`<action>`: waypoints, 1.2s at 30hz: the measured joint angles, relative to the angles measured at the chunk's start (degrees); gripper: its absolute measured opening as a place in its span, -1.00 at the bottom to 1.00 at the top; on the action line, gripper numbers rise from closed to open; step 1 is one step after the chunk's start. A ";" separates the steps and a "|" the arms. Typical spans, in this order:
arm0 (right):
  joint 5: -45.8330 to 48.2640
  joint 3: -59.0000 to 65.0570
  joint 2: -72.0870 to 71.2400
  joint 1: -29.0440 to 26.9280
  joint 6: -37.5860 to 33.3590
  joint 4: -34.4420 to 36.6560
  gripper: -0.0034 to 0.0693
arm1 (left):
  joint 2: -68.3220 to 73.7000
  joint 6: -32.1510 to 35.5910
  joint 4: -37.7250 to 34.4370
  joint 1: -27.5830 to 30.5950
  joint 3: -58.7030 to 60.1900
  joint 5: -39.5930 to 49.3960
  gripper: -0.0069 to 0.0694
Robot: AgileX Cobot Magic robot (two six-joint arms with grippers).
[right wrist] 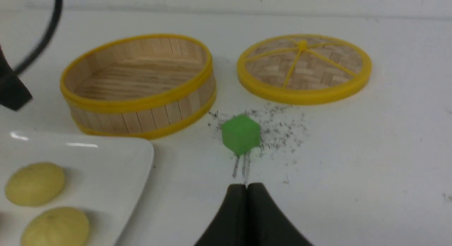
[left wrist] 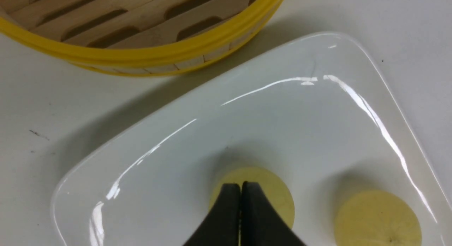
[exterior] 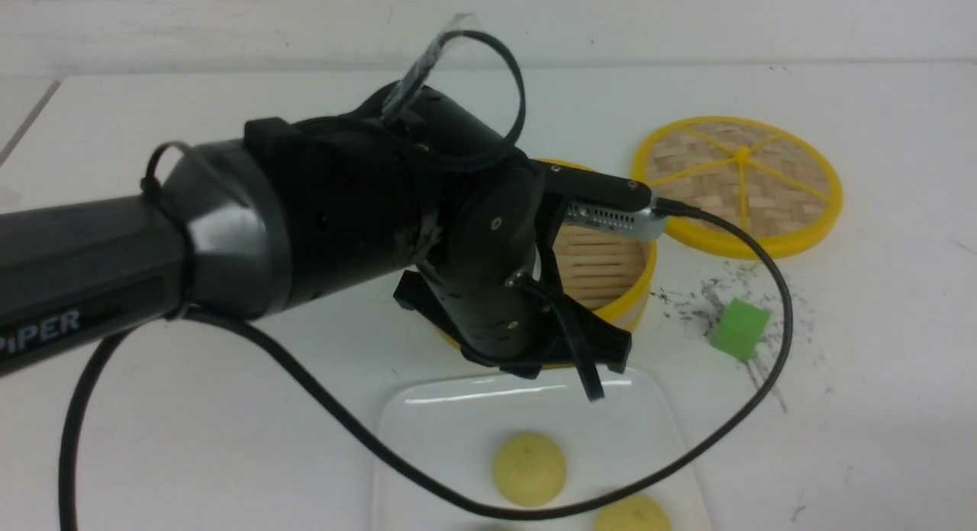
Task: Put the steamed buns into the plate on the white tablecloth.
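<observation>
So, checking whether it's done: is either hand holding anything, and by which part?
Nothing is held. Both hands are shut and empty: the left hand above the glossy white plate with the pale-yellow round buns, the right hand above white tablecloth.

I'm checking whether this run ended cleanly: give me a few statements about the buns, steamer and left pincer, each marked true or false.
1. Both pale-yellow round steamed buns lie in the glossy white rectangular plate. True.
2. The woven round lid lies on the white tablecloth beside the yellow-rimmed bamboo steamer. True.
3. The steamer holds a bun. False: no bun shows inside it.
4. The left pincer grips a bun. False: it is shut on nothing, above the plate.
5. The green cube sits in the plate. False: it lies on the tablecloth.
</observation>
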 joint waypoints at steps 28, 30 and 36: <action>-6.74 11.07 0.00 -16.77 -0.06 -2.07 -0.87 | -49.36 -0.25 14.68 0.00 0.84 21.60 -0.73; -6.74 11.07 0.00 -16.77 -0.06 -2.07 -0.87 | -53.66 -1.03 14.67 0.00 2.72 22.81 -0.73; -6.79 11.07 0.00 -16.77 -0.06 -2.07 -0.86 | -69.96 -8.41 12.48 0.00 25.82 15.49 -0.73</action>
